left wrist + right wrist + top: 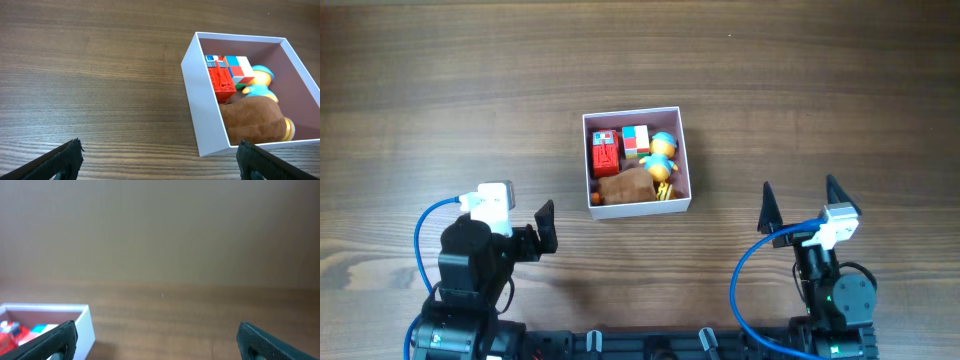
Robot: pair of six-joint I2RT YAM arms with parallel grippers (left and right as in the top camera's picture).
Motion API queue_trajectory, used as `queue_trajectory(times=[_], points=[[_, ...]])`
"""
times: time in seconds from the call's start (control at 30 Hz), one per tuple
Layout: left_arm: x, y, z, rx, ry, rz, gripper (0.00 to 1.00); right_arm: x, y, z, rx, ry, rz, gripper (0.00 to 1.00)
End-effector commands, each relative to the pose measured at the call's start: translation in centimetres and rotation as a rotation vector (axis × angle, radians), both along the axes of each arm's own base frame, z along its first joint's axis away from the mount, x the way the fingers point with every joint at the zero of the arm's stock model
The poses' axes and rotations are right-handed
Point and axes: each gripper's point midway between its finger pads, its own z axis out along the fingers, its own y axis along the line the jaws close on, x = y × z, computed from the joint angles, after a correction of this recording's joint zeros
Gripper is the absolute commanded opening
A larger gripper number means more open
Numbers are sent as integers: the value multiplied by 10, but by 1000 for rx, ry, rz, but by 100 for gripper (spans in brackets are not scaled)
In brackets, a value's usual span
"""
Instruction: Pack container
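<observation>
Square shallow white-walled, pink-lined container lies forward-right of the nearer left gripper; it and the right gripper both gape wide, empty.

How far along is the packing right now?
Done: red brick toy, multicoloured cube, blue-and-yellow figure and brown plush lie inside the white-walled square container. In hand: nothing; left gripper and right gripper are open, apart from it. Left: seemingly nothing; no loose toys in view.

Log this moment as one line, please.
container holds toys | left gripper open, empty | right gripper open, empty | neither touches container
</observation>
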Motion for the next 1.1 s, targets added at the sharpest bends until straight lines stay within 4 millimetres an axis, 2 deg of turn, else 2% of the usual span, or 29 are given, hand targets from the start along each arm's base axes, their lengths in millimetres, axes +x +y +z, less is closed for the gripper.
queue_trajectory(times=[0.0,0.93,1.07], points=[[-1,-3,0,14,-6,-26,100,0,3,-16,6,65,18,100],[-1,-2,3,14,-21,-23,100,0,3,-16,4,66,19,100],[-27,4,-2,19,-1,-9,100,0,3,-16,4,66,19,100]])
